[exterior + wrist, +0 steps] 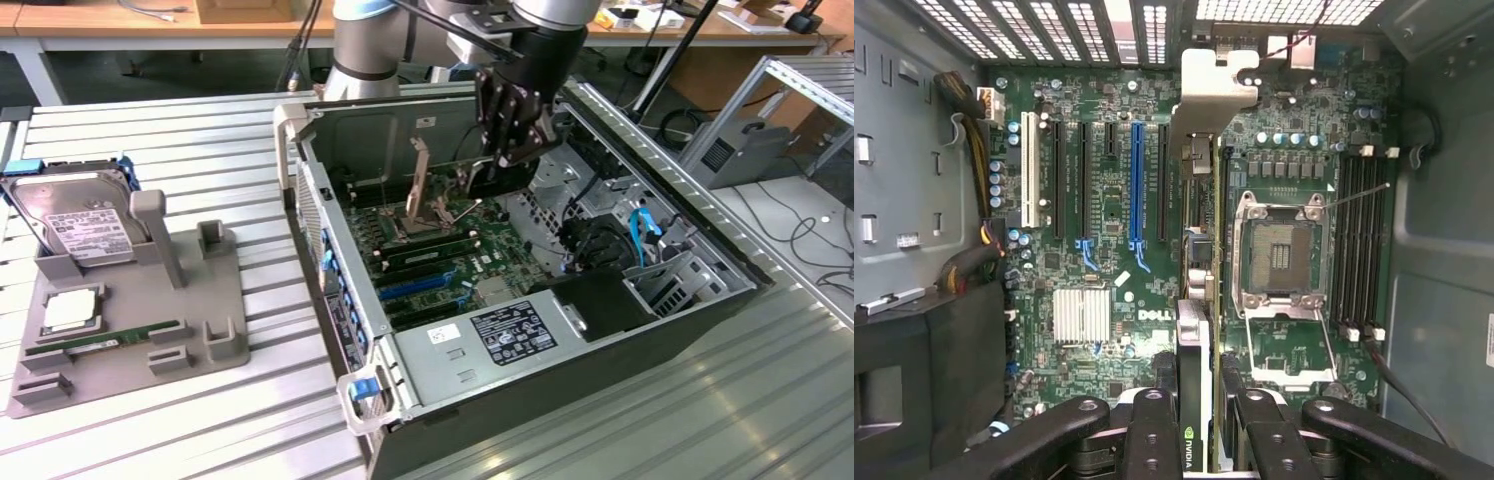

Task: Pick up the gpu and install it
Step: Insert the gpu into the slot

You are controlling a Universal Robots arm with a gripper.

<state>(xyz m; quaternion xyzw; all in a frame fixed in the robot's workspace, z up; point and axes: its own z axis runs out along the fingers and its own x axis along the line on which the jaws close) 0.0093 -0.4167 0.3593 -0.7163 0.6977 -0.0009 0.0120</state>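
Your gripper [1199,425] is clamped on the gpu [1194,330], holding it edge-on above the motherboard [1154,312] slots. It's likely light, stiff and fragile: grip the flat faces, away from the connector edge.

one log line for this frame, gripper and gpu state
gripper: shut on gpu | gpu: held edge-on over motherboard inside case | seated: cannot tell

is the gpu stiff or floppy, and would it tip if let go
Likely stiff: the gpu runs straight, held on edge by the fingers. Probably tips if released, being thin. Its metal bracket may weight the far end.
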